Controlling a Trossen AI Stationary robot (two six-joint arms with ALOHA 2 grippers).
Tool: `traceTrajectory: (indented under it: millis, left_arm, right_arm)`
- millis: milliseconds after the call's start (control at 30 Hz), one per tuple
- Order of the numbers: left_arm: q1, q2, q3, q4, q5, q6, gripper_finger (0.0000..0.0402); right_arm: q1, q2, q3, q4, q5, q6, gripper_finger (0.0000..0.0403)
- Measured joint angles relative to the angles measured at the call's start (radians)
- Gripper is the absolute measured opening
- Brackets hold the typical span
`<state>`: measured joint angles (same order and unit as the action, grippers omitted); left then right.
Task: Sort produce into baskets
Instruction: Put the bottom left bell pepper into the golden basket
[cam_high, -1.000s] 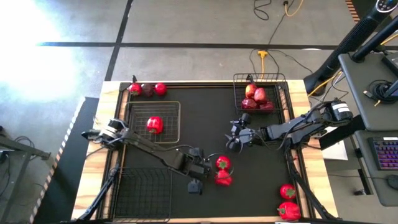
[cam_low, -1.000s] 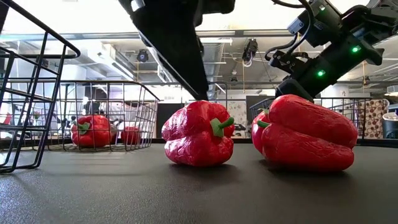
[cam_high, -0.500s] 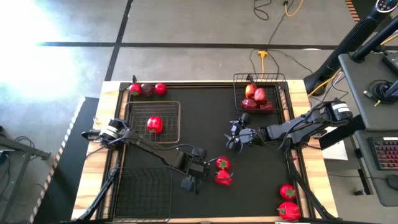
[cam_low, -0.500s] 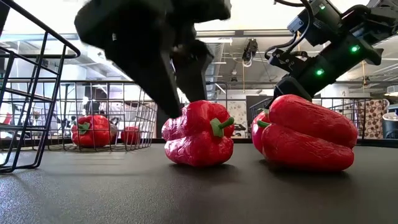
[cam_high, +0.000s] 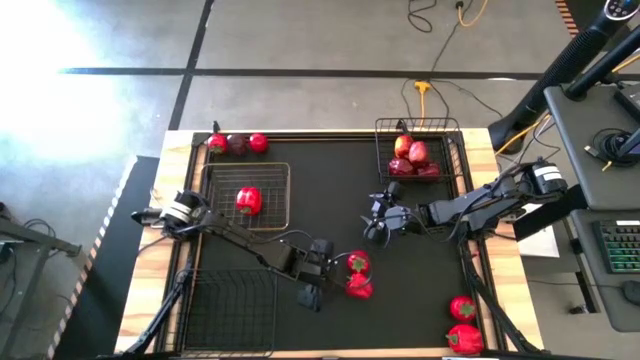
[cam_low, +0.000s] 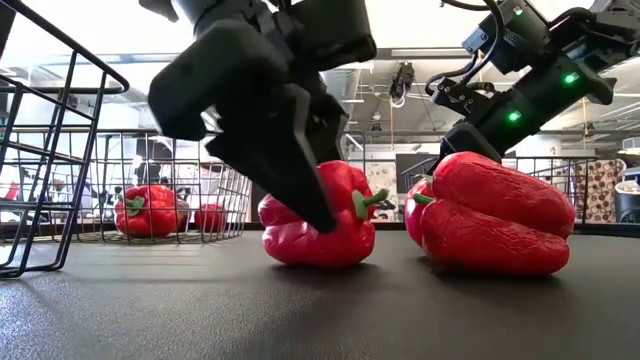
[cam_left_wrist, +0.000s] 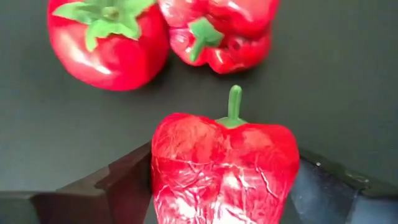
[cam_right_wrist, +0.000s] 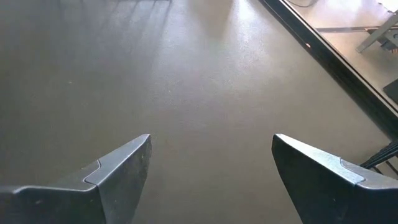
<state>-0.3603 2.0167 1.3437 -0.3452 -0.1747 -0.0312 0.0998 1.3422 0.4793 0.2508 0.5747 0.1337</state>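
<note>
My left gripper (cam_high: 322, 274) is low over the mat at mid-table, shut on a wrinkled red bell pepper (cam_left_wrist: 224, 168) whose green stem points away from it. From above, the gripper hides most of that pepper. Just beyond it lie a green-topped tomato (cam_high: 358, 263) and another bell pepper (cam_high: 358, 288), both resting on the mat. My right gripper (cam_high: 377, 226) is open and empty over bare mat (cam_right_wrist: 205, 99), to the right of centre. My left gripper pinches the pepper's two flanks (cam_left_wrist: 163, 180) between its two fingers (cam_left_wrist: 127, 183), at the end away from the stem. The fingers slant down from the table's left and lie along the pepper. The pepper's underside (cam_low: 315, 258) rests on the mat, stem end slightly raised.
A far-left basket (cam_high: 275, 172) holds one pepper (cam_high: 248, 201). A near-left basket (cam_high: 230, 310) stands beside my left arm. A far-right basket (cam_high: 385, 130) holds apples (cam_high: 412, 158). Three fruits (cam_high: 237, 144) lie at the far left edge, two red ones (cam_high: 463, 322) at the near right.
My left gripper has come down from just above the pepper to the mat and turned, so that its fingers now stand on both flanks of the pepper. The pepper's underside has stayed on the mat.
</note>
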Motion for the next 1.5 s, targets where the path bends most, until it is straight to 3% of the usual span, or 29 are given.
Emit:
traceTrajectory:
  millis: [167,267,600,767,867,1033,1233,1433,1500]
  left_arm:
    - [0.000,0.016,0.009,0.009,-0.024,-0.080,0.0267]
    - [-0.002,0.017,0.034,-0.035,-0.091,-0.091,0.0265]
    - [0.008,-0.103,0.252,-0.551,-0.441,-0.149,0.0265]
    - [0.031,-0.230,0.244,-0.818,-0.657,-0.367,0.0265]
    - [0.053,-0.305,0.178,-0.985,-0.724,-0.568,0.0265]
    - [0.118,-0.483,-0.007,-1.097,-0.721,-0.885,0.0265]
    - [0.235,-0.637,-0.266,-1.052,-0.567,-1.140,0.0265]
    - [0.347,-0.672,-0.453,-0.897,-0.394,-1.181,0.0266]
    - [0.370,-0.671,-0.488,-0.855,-0.412,-1.184,0.0272]
  right_arm:
    - [0.000,0.000,0.000,0.001,0.000,-0.002,0.0325]
    - [0.000,0.001,0.000,0.001,0.000,-0.003,0.0325]
    - [0.000,0.001,0.000,-0.009,0.000,0.004,0.0325]
    - [0.000,0.001,0.000,-0.009,-0.001,0.008,0.0325]
    - [0.000,0.001,0.000,-0.008,-0.001,0.009,0.0325]
    - [0.000,0.001,0.000,-0.006,-0.002,0.013,0.0325]
    - [0.000,0.001,0.000,-0.006,-0.001,0.014,0.0325]
    - [0.000,0.001,0.000,-0.006,-0.001,0.014,0.0325]
    - [0.000,0.001,0.000,-0.006,-0.001,0.015,0.0325]
